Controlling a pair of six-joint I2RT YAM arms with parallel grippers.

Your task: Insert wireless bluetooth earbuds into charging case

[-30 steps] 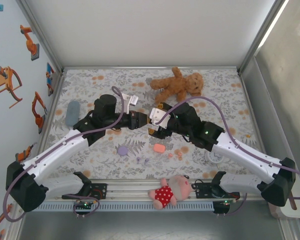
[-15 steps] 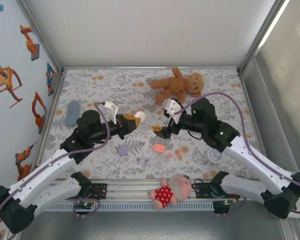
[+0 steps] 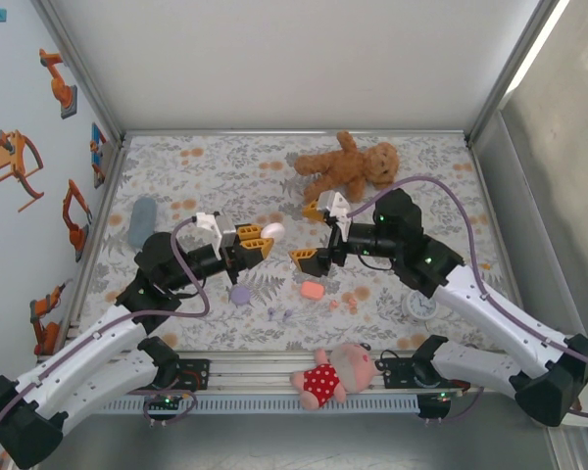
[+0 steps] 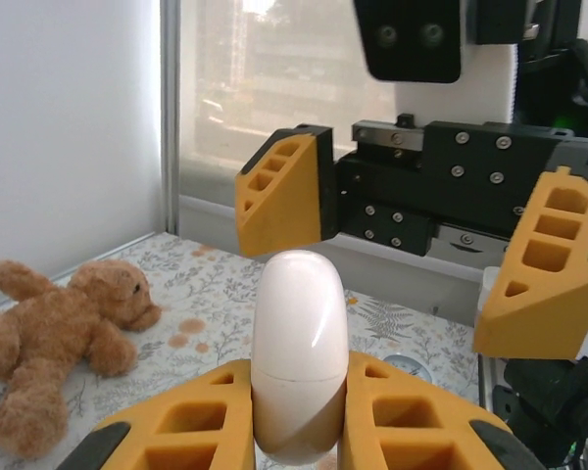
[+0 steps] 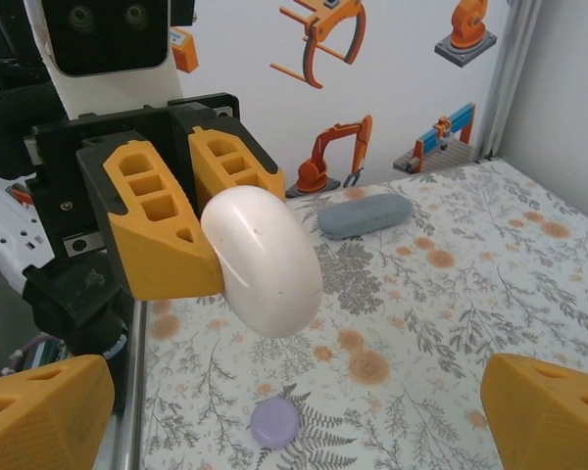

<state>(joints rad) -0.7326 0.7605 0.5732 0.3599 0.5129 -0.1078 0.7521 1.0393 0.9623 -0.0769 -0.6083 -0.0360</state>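
- The two arms have drawn apart. A second ago their jaws met over the middle of the tabletop [image 3: 216, 166]. Now the left jaws alone hold the white charging case [image 3: 271, 230], closed tight on its lower half and lifted above the tabletop, a little left of the middle.
- The right jaws have let go. They stand wide open with nothing in them, just right of the white case and facing it.
- I judge that the hand-over is finished. The seam of the white case looks shut, so its lid probably has to be opened before a bud can go in, and the right arm is free for this.
- The lilac earbuds [image 3: 272, 313] lie on the tabletop close to the near edge, between the two arms. The orange-pink earbuds [image 3: 334, 305] lie a little to the right of them.
- Earbuds: four, two lilac and two orange-pink, all outside a case.
- Charging cases: three, the white one held, the coral case [image 3: 312, 290] and the lilac case [image 3: 240, 294] on the tabletop.
- One grey oblong case [image 3: 142, 221] lies at the left.
- Soft toys: two, a brown teddy bear [image 3: 345, 168] at the far side and a pink doll [image 3: 333, 374] on the near rail.
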